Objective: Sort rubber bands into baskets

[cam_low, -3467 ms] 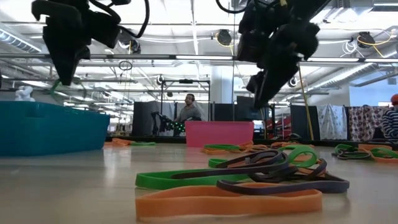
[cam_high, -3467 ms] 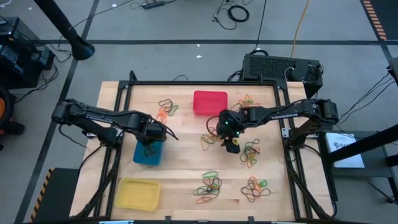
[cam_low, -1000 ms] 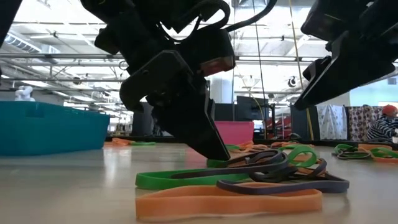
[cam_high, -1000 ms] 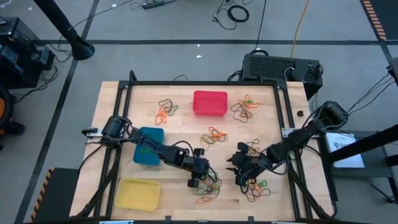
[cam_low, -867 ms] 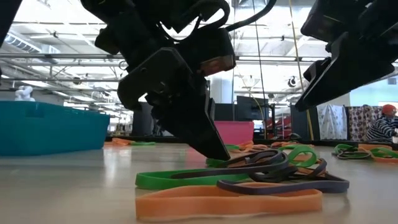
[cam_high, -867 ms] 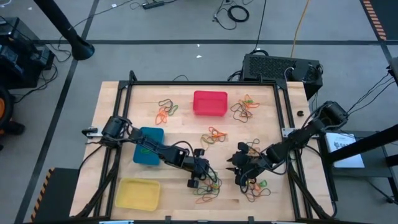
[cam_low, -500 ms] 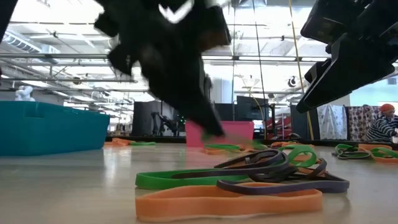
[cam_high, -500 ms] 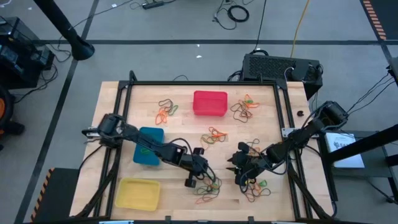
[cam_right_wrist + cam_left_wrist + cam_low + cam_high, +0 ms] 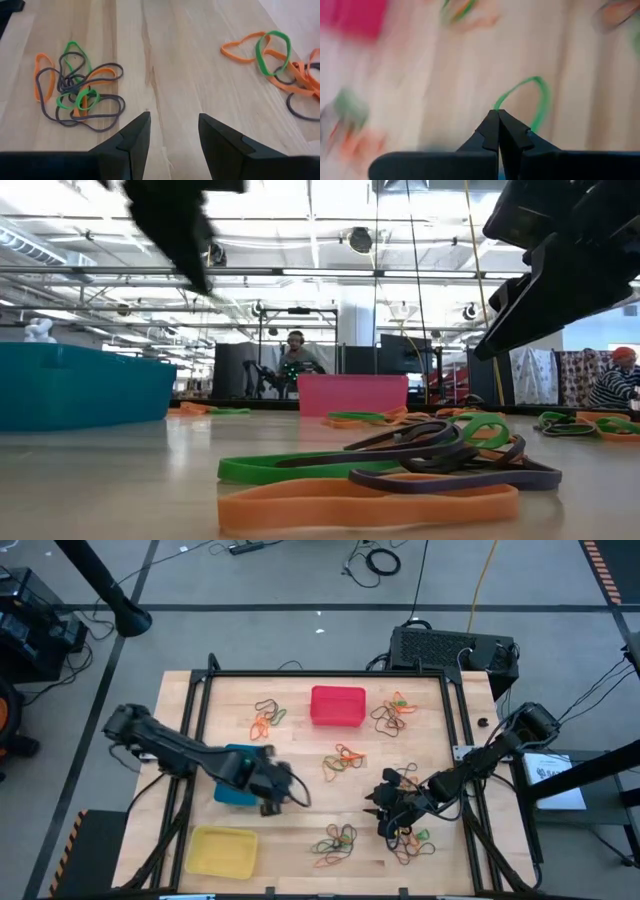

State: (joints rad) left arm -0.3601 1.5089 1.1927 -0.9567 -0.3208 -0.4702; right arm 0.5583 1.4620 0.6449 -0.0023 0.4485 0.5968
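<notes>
Beside the blue basket [image 9: 238,780], the left claw [image 9: 283,790] hangs above the table [image 9: 300,820], its fingers pinched together on a green rubber band [image 9: 530,102] that loops out from the tips in the left wrist view. Judging by its place right next to that tub, the carry to a basket is under way, though which tub the band is meant for cannot be told.

The right claw [image 9: 385,815] waits low over the table's right side, fingers parted and empty, above a pile of orange, green and dark bands [image 9: 408,838]. Its own camera shows one tangle [image 9: 77,87] on bare wood ahead of it and another cluster [image 9: 272,55] well apart from the first.

Most of the sorting looks undone. Loose bands lie in several heaps: one near the front edge [image 9: 335,840], one in the middle [image 9: 345,760], one left of the red basket [image 9: 338,705], at [image 9: 267,717], and one to its right [image 9: 392,710]. The yellow basket [image 9: 224,850] looks empty from above. The blue one seems to hold something, but its contents are too small to make out, and the red tub's inside shows nothing clear. From table height, a green, dark and orange stack [image 9: 390,470] lies untouched in the foreground.
</notes>
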